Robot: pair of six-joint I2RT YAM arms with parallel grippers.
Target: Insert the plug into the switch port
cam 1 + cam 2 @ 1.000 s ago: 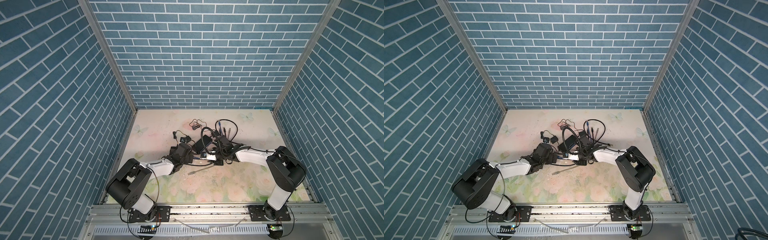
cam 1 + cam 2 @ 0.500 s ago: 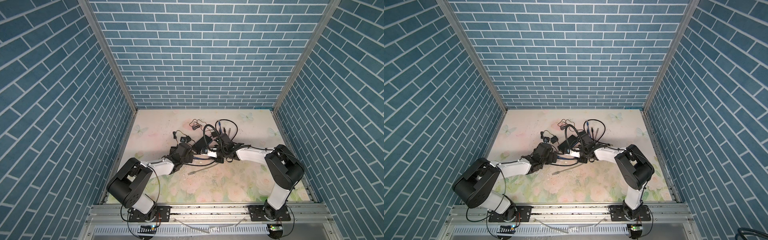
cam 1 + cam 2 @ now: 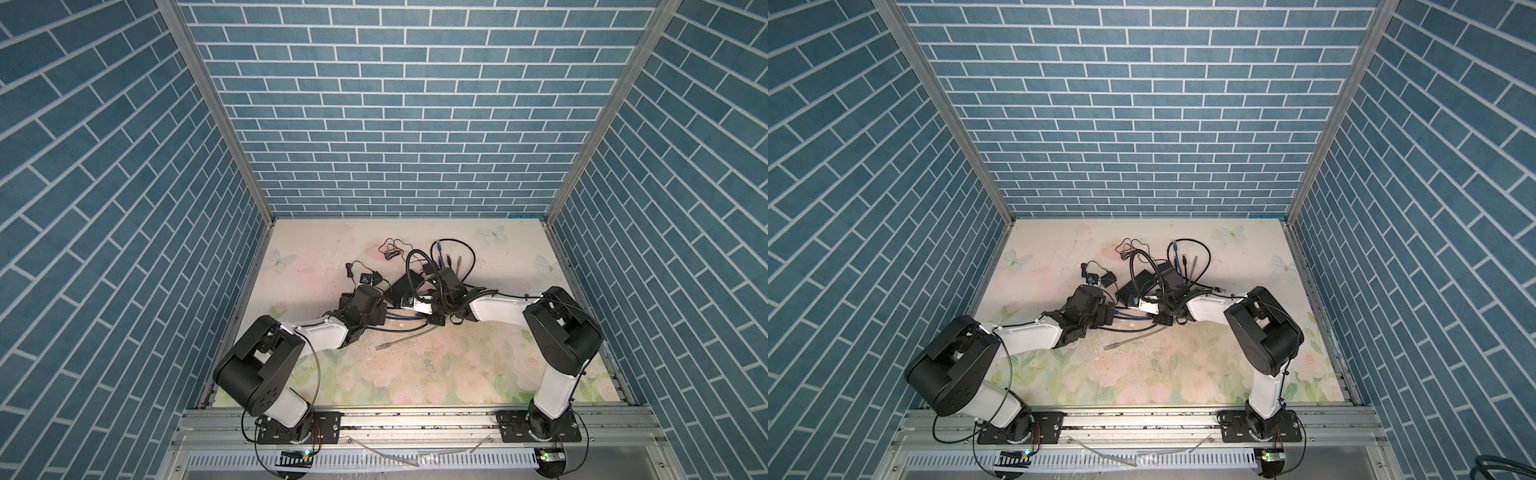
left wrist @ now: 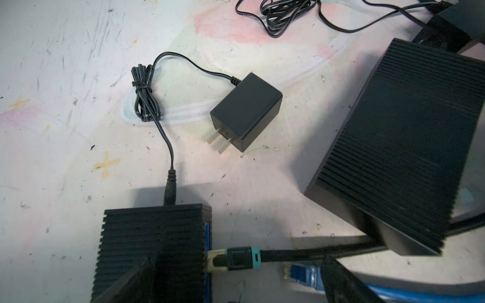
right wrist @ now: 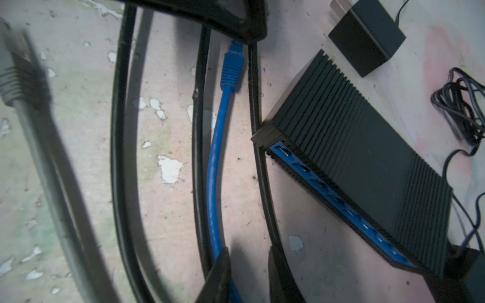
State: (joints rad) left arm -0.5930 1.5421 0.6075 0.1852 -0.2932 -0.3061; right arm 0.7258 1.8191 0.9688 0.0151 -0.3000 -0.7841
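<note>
Left wrist view: on the scuffed table [image 4: 65, 78], near its middle, a ribbed black switch [image 4: 152, 236] has a teal-banded plug [image 4: 240, 258] tip-first against its blue port side. The left gripper [image 4: 237, 263] stands wide apart, straddling the plug. Whether the right gripper [image 5: 248, 249] pinches the blue cable [image 5: 214, 170] I cannot tell.

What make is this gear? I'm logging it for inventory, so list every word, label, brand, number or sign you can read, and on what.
No text reads clearly in any view.
switch, blue port face: tiny pale marks by the ports, too blurred to read.
power adapter: plain black sides, no label showing.
larger black box: ribbed top, no print showing.
</note>
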